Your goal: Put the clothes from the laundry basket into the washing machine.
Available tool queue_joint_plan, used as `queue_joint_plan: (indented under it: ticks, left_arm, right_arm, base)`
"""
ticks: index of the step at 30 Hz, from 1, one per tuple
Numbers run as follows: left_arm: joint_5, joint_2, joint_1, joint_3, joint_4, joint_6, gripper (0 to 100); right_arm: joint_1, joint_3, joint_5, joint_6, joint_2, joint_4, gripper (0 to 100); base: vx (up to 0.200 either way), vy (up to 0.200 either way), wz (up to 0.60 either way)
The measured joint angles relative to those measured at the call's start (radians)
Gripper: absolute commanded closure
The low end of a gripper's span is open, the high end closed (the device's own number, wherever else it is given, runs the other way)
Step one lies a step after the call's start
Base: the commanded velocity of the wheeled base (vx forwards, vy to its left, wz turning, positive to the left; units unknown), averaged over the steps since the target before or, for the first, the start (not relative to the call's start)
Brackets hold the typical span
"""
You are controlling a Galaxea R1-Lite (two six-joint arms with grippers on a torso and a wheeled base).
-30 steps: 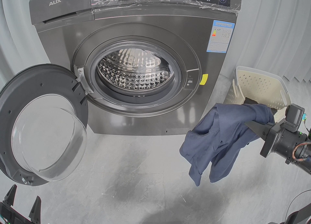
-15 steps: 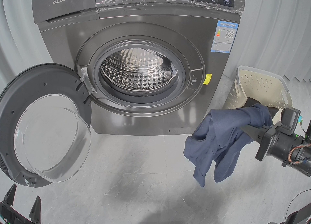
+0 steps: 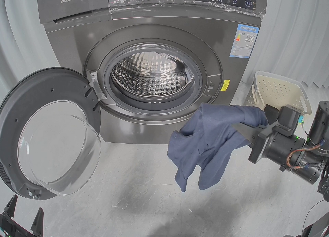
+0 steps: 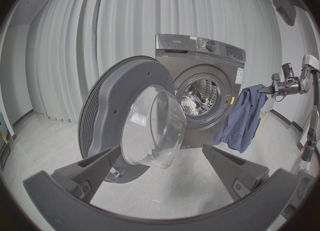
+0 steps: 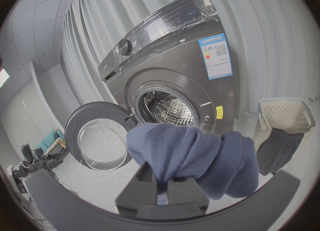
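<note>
A grey front-loading washing machine (image 3: pixel 150 18) stands on a pale floor (image 3: pixel 137 186) before a white curtain. Its round door (image 3: pixel 48 87) is swung fully open to the robot's left, the clear inner bowl facing outward. The steel drum (image 3: pixel 150 76) is in plain sight through the open porthole, with no clothing visible inside.

The right gripper (image 3: pixel 245 128) hangs in the air in front of the machine's lower right corner, its two fingers pressed together on a fold of a blue garment (image 3: pixel 205 141). The garment drapes down from the fingers in loose folds, clear of the floor, just below and to the right of the porthole.

A cream perforated laundry basket (image 3: pixel 284 90) sits on the floor against the machine's right side, behind the right arm. A dark garment (image 5: pixel 278 151) hangs over the basket's near rim.

The left gripper (image 3: pixel 24 213) is in the air, in front of the open door, its fingers spread apart and holding nothing.
</note>
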Motion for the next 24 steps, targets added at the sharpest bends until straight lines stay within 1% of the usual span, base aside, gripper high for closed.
queue_joint_plan:
  ticks: [5, 11, 14, 17, 18, 20, 21, 24]
  left_arm:
    - [-0.007, 0.000, 0.000, 0.000, -0.001, 0.007, 0]
    - [-0.012, 0.000, 0.002, 0.000, -0.032, 0.022, 0]
    - [-0.038, 0.009, 0.004, -0.038, -0.053, 0.026, 0]
    - [-0.107, 0.049, 0.004, -0.079, -0.063, 0.029, 0]
    - [-0.139, 0.065, 0.004, -0.086, -0.066, 0.029, 0]
    - [-0.236, 0.116, 0.004, -0.097, -0.070, 0.030, 0]
    - [-0.271, 0.139, 0.004, -0.100, -0.074, 0.032, 0]
    - [-0.353, 0.237, 0.006, -0.107, -0.099, 0.046, 0]
  right_arm:
    - [0.042, -0.043, -0.005, 0.003, 0.076, -0.069, 100]
    - [0.092, -0.117, -0.007, 0.037, 0.163, -0.130, 100]
    - [0.106, -0.153, -0.007, 0.044, 0.200, -0.158, 100]
    - [0.116, -0.196, -0.007, 0.048, 0.240, -0.188, 100]
    - [0.117, -0.208, -0.007, 0.048, 0.251, -0.194, 100]
    - [0.121, -0.236, -0.008, 0.049, 0.279, -0.213, 100]
    - [0.121, -0.245, -0.009, 0.050, 0.290, -0.220, 100]
    - [0.123, -0.273, -0.011, 0.050, 0.329, -0.244, 100]
  base:
    - [0.000, 0.000, 0.00]
    - [0.000, 0.000, 0.00]
    - [0.000, 0.000, 0.00]
    - [0.000, 0.000, 0.00]
    - [0.000, 0.000, 0.00]
    - [0.000, 0.000, 0.00]
    - [0.000, 0.000, 0.00]
    - [0.000, 0.000, 0.00]
